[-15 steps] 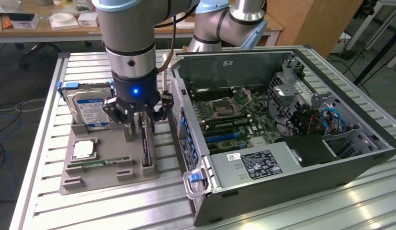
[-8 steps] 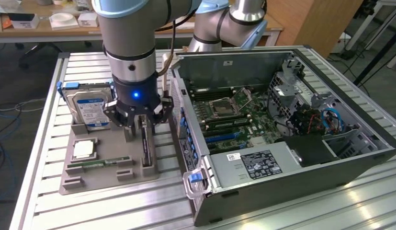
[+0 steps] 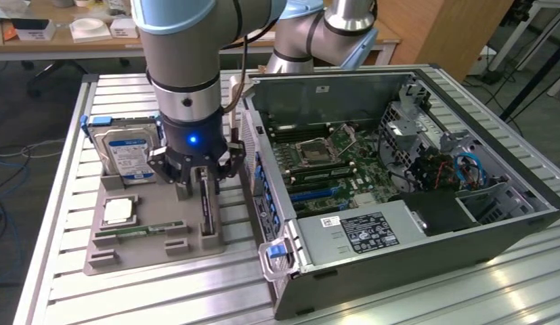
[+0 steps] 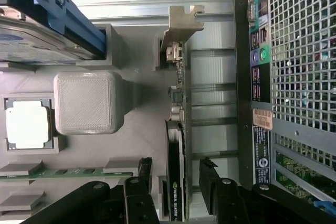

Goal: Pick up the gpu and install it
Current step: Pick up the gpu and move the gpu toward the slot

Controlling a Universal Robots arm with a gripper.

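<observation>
Gripper (image 3: 204, 177) hangs released over the gpu (image 3: 206, 206), its two fingers (image 4: 143, 182) straddling the card's dark end with a gap on each side, touching nothing. The gpu stands on edge in a slot of the grey tray (image 3: 126, 261), with its pale bracket (image 4: 181, 24) at the end away from the gripper. In the exterior view, the open computer case (image 3: 397, 250) lies at three o'clock from the tray. The hard drive (image 3: 126, 152) stands at ten o'clock from the gpu. All rest on the bench (image 3: 72, 291).
</observation>
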